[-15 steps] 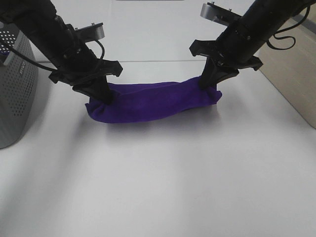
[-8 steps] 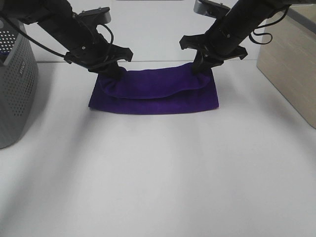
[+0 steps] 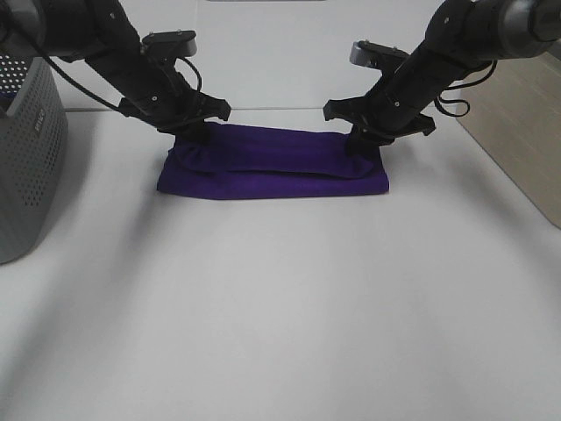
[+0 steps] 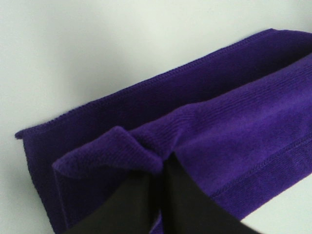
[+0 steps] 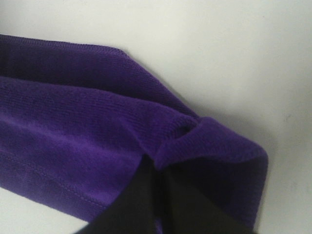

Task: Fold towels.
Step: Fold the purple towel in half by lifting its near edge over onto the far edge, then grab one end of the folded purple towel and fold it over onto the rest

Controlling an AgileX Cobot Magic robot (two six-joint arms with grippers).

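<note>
A purple towel (image 3: 272, 167) lies on the white table, folded lengthwise into a long band with its upper layer draped over the lower one. My left gripper (image 3: 193, 136) is shut on the towel's top layer at its far left corner; the left wrist view shows the pinched fold (image 4: 136, 151) between the black fingers (image 4: 131, 204). My right gripper (image 3: 364, 145) is shut on the top layer at the far right corner, and the right wrist view shows the pinched fold (image 5: 195, 141) above the fingers (image 5: 141, 204). Both hold the cloth low, close to the table.
A grey perforated basket (image 3: 26, 149) stands at the left edge. A wooden cabinet (image 3: 517, 123) stands at the right. The white table (image 3: 280, 307) stretches bare in front of the towel.
Both grippers carried the towel's gathered edge away from the camera and lowered it, so the bunched towel now lies as a flat folded band.
</note>
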